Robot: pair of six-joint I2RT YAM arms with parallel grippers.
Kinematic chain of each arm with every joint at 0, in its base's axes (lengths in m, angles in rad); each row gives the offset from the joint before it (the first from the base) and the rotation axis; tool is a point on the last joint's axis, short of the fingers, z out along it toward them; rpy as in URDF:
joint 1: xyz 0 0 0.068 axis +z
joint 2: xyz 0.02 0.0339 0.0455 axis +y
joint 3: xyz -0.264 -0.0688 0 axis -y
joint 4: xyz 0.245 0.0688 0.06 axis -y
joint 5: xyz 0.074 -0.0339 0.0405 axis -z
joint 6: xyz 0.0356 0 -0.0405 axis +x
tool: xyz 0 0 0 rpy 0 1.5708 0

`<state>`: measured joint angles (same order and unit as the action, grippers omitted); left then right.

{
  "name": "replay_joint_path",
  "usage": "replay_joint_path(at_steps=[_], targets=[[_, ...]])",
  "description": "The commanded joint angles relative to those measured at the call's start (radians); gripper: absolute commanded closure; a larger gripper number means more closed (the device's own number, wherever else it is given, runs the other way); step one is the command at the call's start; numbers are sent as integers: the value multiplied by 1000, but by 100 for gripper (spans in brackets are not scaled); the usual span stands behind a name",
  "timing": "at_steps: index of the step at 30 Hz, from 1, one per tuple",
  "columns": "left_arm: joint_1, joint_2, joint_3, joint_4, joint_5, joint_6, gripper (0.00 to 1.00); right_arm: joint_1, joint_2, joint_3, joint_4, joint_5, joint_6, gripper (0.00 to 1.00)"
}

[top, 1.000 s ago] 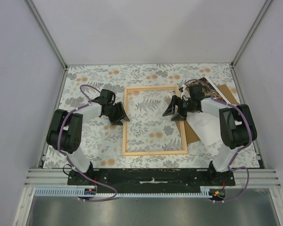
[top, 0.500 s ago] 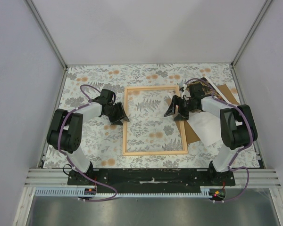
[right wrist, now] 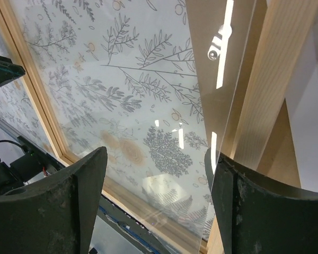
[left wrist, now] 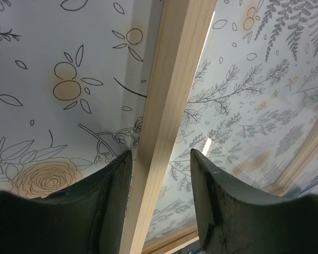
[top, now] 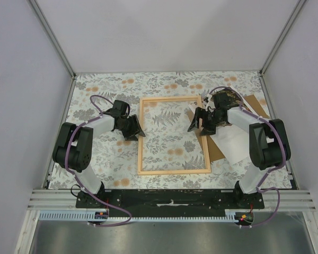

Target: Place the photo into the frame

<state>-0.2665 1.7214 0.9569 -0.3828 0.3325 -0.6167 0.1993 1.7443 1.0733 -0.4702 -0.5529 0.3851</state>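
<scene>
The light wood frame (top: 174, 171) lies flat in the middle of the floral table, with a clear pane (right wrist: 148, 95) in it. My left gripper (top: 134, 129) is open and straddles the frame's left rail (left wrist: 169, 95). The rail runs close to the left finger (left wrist: 114, 185), with a gap to the other. My right gripper (top: 196, 123) hangs wide open over the pane beside the right rail (right wrist: 270, 79); the pane's edge stands just before its right finger (right wrist: 238, 211). The photo's white back (top: 234, 144) shows right of the frame, partly under my right arm.
A brown backing board (top: 216, 150) lies under the white sheet, touching the frame's right rail. A dark mottled patch (top: 228, 97) shows by my right wrist at the back right. Grey walls close in the table on three sides.
My right gripper has shifted slightly to the right and towards the back, with its jaws a touch wider. The left gripper and the frame have stayed put.
</scene>
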Motion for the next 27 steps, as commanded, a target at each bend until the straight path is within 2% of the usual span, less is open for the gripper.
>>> replay_joint_path(at_steps=[1,17,22,27], targets=[[0,32,-1,-44,-96,15,44,-18,-51,37,-38,34,-35,19],[0,29,-3,-44,-95,15,44,-57,-85,25,-76,108,-51,18],[0,23,-1,-42,-90,17,44,-55,-112,17,-97,217,-31,20],[1,18,3,-42,-89,18,41,-46,-144,-9,-104,358,-9,29]])
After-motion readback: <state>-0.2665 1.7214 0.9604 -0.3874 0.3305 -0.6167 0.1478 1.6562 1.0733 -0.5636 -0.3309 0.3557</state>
